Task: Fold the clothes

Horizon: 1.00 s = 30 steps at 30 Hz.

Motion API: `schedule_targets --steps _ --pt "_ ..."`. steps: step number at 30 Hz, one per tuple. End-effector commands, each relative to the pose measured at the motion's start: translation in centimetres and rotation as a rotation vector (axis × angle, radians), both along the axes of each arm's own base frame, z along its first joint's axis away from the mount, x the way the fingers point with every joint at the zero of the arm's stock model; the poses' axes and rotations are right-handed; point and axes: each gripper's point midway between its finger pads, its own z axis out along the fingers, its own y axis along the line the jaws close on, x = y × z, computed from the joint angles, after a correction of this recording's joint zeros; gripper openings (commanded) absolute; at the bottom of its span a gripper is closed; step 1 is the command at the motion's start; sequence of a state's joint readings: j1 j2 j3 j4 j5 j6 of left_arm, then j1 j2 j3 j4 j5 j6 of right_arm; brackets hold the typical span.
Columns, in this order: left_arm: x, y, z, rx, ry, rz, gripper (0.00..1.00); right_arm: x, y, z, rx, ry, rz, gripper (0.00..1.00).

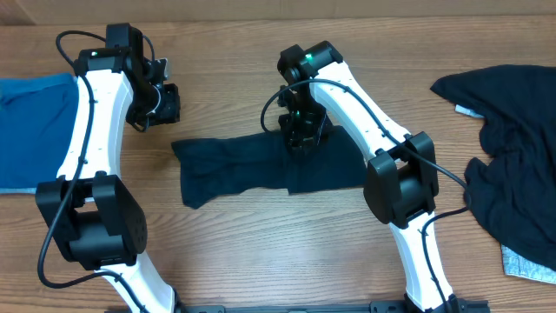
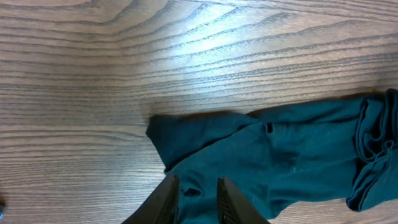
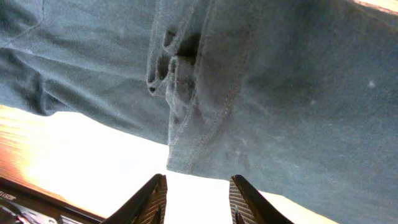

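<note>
Overhead, the left claw [image 1: 163,103] hangs off the upper-left of the dark teal garment [image 1: 234,169] spread on the desk [image 1: 261,252]; the right claw [image 1: 301,132] hovers low over its top edge (jaws hidden there). In the left wrist view its fingers [image 2: 163,204] stand narrowly parted, empty, over a rumpled corner. In the right wrist view the fingers [image 3: 149,199] are spread, empty, beside a bunched hem.

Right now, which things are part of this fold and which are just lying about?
In the job: teal garment, centre; left pincer and right pincer, both open, near it.
Lying about: blue cloth, left edge; black garment, right edge.
</note>
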<state>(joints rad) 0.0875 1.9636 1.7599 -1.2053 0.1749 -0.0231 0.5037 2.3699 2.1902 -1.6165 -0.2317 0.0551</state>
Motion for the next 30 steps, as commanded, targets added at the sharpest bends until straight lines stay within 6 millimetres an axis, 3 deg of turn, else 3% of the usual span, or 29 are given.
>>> schedule_targets --steps 1,4,7,13,16,19,24,30 --pt "0.3 0.4 0.8 0.011 -0.022 0.003 0.25 0.9 -0.3 2.3 0.017 -0.075 -0.001 0.36" --pt "0.3 0.4 0.8 0.011 -0.022 0.003 0.25 1.9 -2.0 2.1 -0.036 -0.104 -0.018 0.34" --pt "0.3 0.4 0.7 0.012 -0.021 0.003 0.25 3.5 -5.1 2.1 -0.125 -0.139 -0.103 0.3" --pt "-1.1 0.6 0.2 0.021 0.039 0.013 0.36 6.7 -12.5 4.5 -0.156 -0.212 -0.3 0.35" --pt "-2.7 0.2 -1.5 -0.002 0.11 0.037 0.45 6.8 -16.4 5.0 -0.172 -0.187 -0.387 0.38" --pt "-4.7 -1.3 -4.4 -0.08 0.184 0.034 0.52 6.5 -19.1 5.0 -0.187 -0.155 -0.443 0.38" --pt "-6.9 -1.7 -8.9 -0.103 0.231 0.053 0.54 6.7 -20.0 5.0 -0.183 -0.159 -0.442 0.39" --pt "-7.2 -1.9 -11.9 -0.107 0.196 0.05 0.66 6.6 -19.9 5.0 -0.181 -0.153 -0.442 0.39"
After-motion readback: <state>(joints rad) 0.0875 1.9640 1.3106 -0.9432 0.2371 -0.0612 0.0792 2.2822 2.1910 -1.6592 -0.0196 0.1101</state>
